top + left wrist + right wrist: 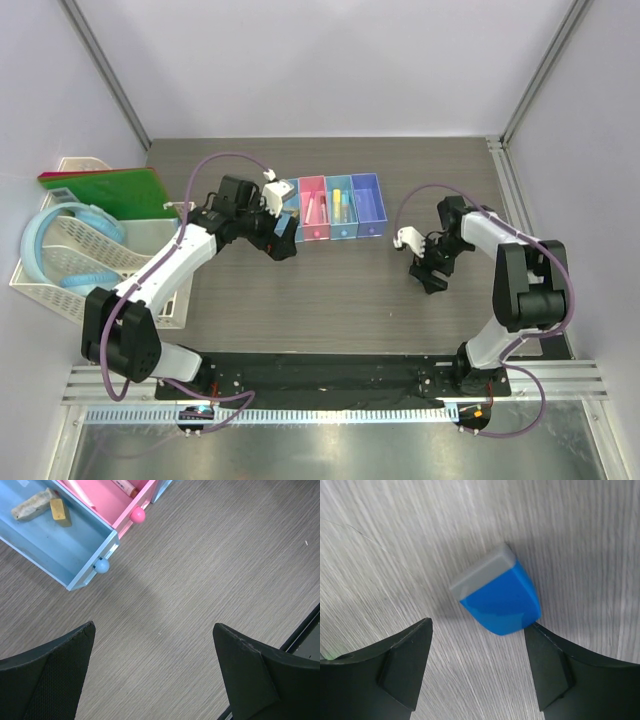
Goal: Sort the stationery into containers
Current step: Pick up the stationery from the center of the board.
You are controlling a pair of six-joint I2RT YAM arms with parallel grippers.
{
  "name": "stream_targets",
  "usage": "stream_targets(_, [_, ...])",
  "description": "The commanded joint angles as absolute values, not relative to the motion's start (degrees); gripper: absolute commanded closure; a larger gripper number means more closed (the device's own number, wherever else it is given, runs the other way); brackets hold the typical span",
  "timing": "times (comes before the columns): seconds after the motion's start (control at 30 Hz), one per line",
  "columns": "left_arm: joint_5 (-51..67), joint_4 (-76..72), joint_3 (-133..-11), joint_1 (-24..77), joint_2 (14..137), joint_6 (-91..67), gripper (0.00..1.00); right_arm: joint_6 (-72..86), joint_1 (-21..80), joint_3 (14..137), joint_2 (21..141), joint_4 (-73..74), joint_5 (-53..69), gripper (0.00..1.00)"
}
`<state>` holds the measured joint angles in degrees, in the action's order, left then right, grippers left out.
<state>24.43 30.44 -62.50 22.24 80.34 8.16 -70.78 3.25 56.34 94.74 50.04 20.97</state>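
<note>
While the left gripper [153, 627] is gaping empty by the containers [368, 205], the right gripper [478, 627] is straddling the blue block [500, 602], jaws parted, not clamping.

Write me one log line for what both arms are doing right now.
right gripper: open, astride blue block on table, not yet gripped | left gripper: open, empty, over table near light blue bin

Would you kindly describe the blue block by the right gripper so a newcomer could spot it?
On the wood-grain table, look right of the row of four coloured bins to the right gripper. At its open fingertips lies a small bright blue block with a grey end, the only stationery lying on bare tabletop rather than in a bin.
</note>
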Motion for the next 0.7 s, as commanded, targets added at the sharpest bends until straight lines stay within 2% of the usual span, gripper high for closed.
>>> stream_targets(0.0, [23.6, 31.3, -63.6, 22.0, 79.0, 9.3, 0.00, -70.8, 6.4, 53.4, 92.5, 50.1, 23.7, 0.21])
stream_targets(0.27, [23.5, 31.3, -63.0, 22.0, 78.5, 9.1, 0.00, -67.0, 13.5, 51.9, 90.9, 47.9, 23.6, 0.23])
stream_targets(0.43, [23.5, 31.8, -62.7, 22.0, 78.1, 9.5, 0.00, -67.8, 13.8, 50.7, 89.1, 44.7, 17.9, 0.22])
stream_targets(0.67, [22.8, 32.3, -62.6, 22.1, 78.6, 9.9, 0.00, -71.3, 14.1, 54.6, 90.6, 44.6, 16.4, 0.19])
